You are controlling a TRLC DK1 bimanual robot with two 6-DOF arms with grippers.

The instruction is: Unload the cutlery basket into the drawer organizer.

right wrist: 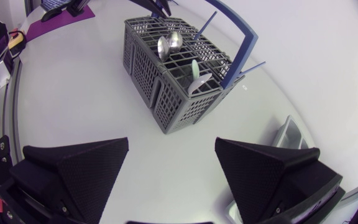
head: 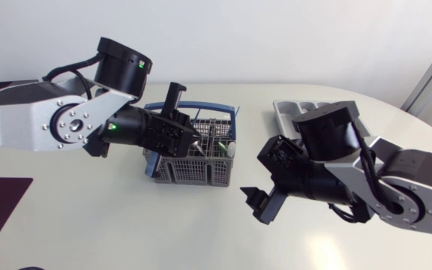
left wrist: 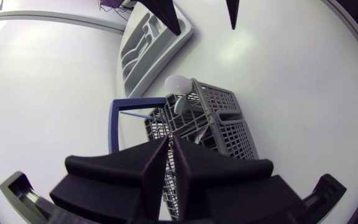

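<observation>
A silver-grey left arm (head: 43, 120) reached in from the left of the white surface (head: 126, 232). Its black claw (head: 193, 136) hung directly over the near-left part of the cutlery basket (head: 197, 171). In the left wrist view the two wedge fingers (left wrist: 148, 168) were pressed together, with only a sliver of the basket's mesh (left wrist: 229, 118) visible between their tips. Whether they pinched anything could not be told.

The grey lattice basket stood upright at the middle of the surface, its blue handle (head: 201, 107) raised on the far side. Cutlery still stood in its compartments. Two silver spoon bowls (right wrist: 169, 42) leaned together in one cell and a pale green utensil (right wrist: 194, 70) in another. A white spoon bowl (left wrist: 179, 84) stuck out at the end nearest the drawer organizer (left wrist: 148, 43).

The grey organizer (head: 291, 112) lay to the right of the basket and further back, apart from it and partly hidden by the right arm (head: 396, 187).

The right arm came in from the right edge. Its claw (head: 257, 204) hovered above bare surface, just right of and nearer than the basket, without touching it. In the right wrist view its fingers (right wrist: 79, 168) stood wide apart, and the basket (right wrist: 166, 87) lay ahead of them.
</observation>
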